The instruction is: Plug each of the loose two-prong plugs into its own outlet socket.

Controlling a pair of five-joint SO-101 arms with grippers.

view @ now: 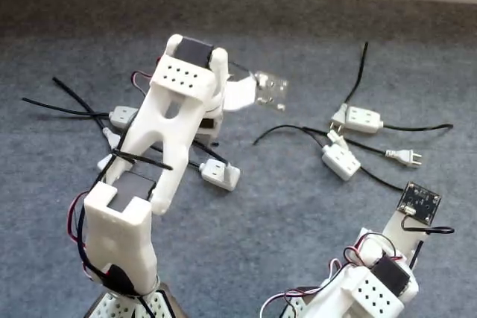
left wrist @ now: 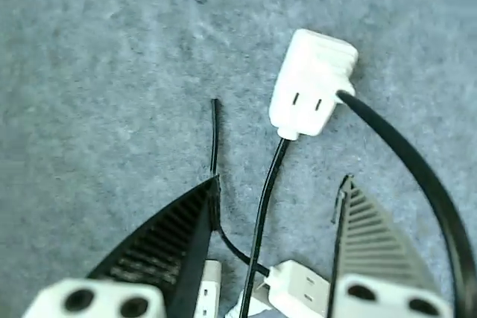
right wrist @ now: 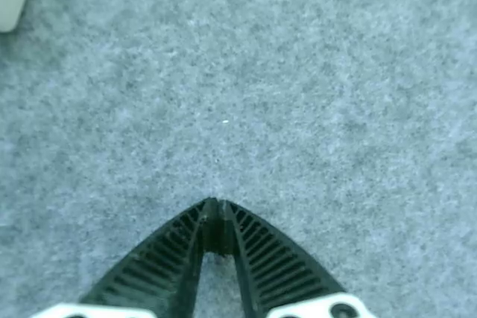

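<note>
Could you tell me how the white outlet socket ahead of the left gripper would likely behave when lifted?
The outlet socket looks like a small hard plastic block, so probably rigid and light. Its thick black cord curves loosely, so it would likely trail and tug. Smooth faces may slip.

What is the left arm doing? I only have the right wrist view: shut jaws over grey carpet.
Observer: The left arm's jaws stand open above a white socket block, its two slots showing.
Operator: Any plug lying loose?
Observer: Yes. In the high view a plug lies unplugged on the carpet, its prongs bare.
</note>
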